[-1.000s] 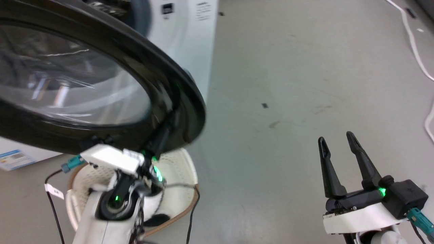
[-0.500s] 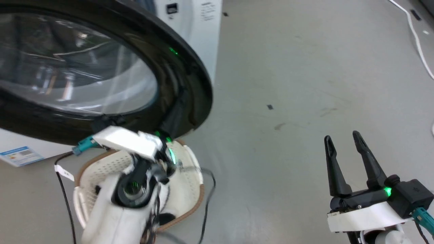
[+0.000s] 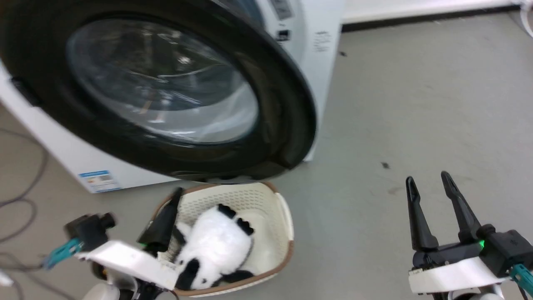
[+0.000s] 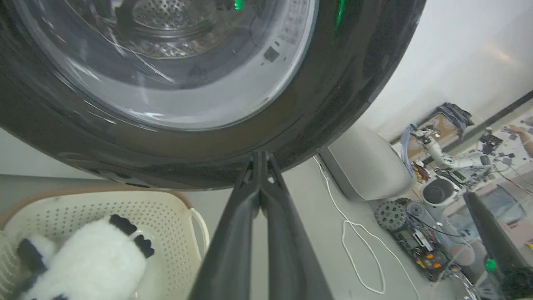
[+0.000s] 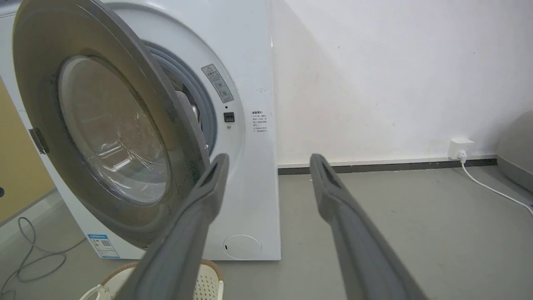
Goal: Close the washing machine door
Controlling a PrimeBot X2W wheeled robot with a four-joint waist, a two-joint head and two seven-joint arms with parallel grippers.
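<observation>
Cream basket (image 3: 258, 199) holding a plush panda (image 3: 212, 246) on the grey floor (image 3: 395, 104).
The perforated, brown-rimmed basket sits just beside the left jaws and well apart from the right jaws, and the black-and-white panda lies inside it. Far ahead of the right jaws, a white wall socket (image 5: 460, 146) sits just above a dark baseboard (image 5: 374, 166). A white cable (image 5: 489, 188) trails from the socket across the floor.

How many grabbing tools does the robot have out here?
2. The left tool, fingers shut together, is over the cream basket, beneath the black door; the right tool, fingers apart, hangs over the grey floor.
</observation>
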